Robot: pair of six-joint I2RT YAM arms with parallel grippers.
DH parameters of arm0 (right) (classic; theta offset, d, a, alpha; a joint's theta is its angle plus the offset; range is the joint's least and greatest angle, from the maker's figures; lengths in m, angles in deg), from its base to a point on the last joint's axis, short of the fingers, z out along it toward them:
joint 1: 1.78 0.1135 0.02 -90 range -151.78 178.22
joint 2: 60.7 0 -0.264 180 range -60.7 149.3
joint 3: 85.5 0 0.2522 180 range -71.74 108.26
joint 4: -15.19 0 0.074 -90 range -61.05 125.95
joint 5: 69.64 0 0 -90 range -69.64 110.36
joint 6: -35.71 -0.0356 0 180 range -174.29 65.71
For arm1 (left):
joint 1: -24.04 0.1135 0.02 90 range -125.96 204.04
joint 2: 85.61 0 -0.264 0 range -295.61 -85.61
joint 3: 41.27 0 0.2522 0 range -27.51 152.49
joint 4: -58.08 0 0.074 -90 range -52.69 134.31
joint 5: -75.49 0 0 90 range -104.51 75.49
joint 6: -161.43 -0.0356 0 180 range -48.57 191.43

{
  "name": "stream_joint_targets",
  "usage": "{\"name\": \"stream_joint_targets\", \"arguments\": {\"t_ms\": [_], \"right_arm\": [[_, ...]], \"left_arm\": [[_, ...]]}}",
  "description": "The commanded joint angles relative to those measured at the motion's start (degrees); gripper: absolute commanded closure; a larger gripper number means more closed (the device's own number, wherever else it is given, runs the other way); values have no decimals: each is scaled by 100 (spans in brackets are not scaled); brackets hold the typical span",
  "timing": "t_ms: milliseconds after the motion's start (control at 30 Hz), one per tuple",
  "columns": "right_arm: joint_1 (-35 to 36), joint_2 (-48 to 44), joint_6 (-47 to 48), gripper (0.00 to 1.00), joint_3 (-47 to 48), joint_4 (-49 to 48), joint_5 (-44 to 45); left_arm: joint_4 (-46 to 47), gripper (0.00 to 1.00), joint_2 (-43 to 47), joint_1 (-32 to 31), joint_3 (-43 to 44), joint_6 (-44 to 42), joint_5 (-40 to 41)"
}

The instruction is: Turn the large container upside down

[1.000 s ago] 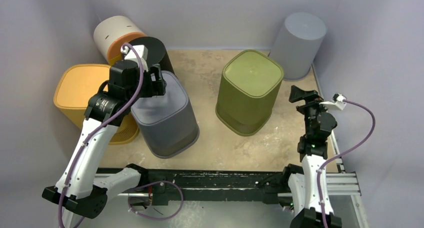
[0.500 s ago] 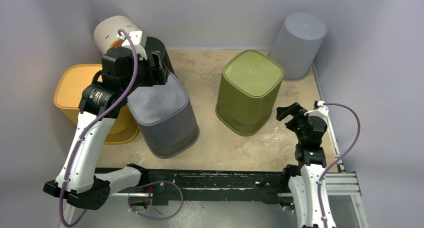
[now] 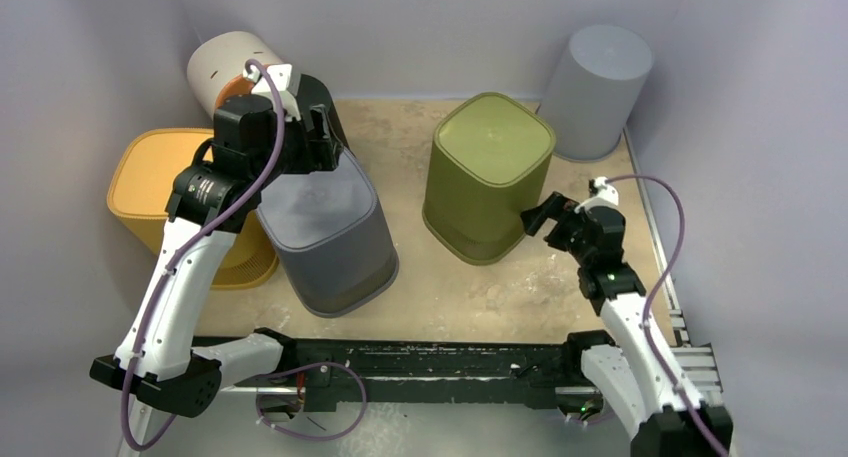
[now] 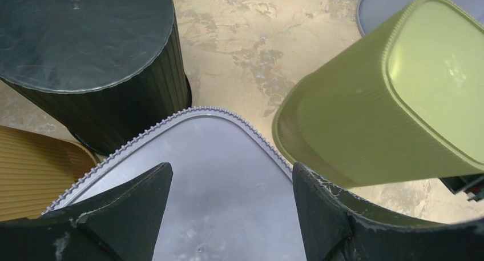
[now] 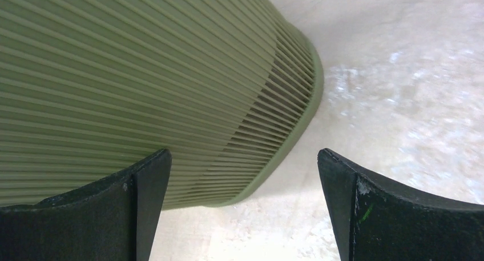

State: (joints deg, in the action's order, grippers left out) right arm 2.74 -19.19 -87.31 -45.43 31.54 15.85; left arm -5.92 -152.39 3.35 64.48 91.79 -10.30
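Observation:
The olive green ribbed container (image 3: 487, 177) stands mouth down at the table's middle right. It also shows in the right wrist view (image 5: 142, 72) and the left wrist view (image 4: 388, 95). My right gripper (image 3: 538, 218) is open at its lower right side. In the right wrist view its left finger (image 5: 140, 204) lies against the ribbed wall near the rim, and the gripper (image 5: 244, 155) holds nothing. The grey square container (image 3: 325, 232) stands mouth down at centre left. My left gripper (image 3: 322, 139) hovers open over its far edge (image 4: 228, 175).
A black round container (image 3: 312, 102) and a white and orange one (image 3: 232, 69) stand behind the left gripper. A yellow container (image 3: 165, 192) is at the left, a grey round one (image 3: 598, 89) at the back right. Walls enclose the table (image 3: 400, 147).
My right arm has swung left and down from the table's right edge to the olive container, which has shifted slightly left. My left gripper has moved back a little over the grey container.

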Motion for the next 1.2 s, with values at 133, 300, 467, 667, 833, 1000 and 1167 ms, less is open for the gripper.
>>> {"name": "stream_joint_targets", "arguments": {"t_ms": [133,300,467,667,833,1000,1167], "right_arm": [[900,2171,-65,0,1282,-2083,425],[1091,3594,65,0,2397,-2531,729],[1237,4266,519,0,3415,-1963,1242],[1423,3955,1323,0,4181,-736,1770],[1881,3734,1971,0,4963,280,2324],[2284,3667,2570,0,5801,910,2663],[2517,3512,3012,0,6139,999,2591]], "left_arm": [[487,25,67,4,-77,53,-393],[427,25,152,3,-57,19,-359],[160,25,177,-1,-54,-251,-166],[225,25,363,3,-636,-381,329],[432,25,437,3,-1026,-474,736],[547,25,428,-1,-1146,-373,757],[546,25,530,-1,-1230,-335,939]]}}
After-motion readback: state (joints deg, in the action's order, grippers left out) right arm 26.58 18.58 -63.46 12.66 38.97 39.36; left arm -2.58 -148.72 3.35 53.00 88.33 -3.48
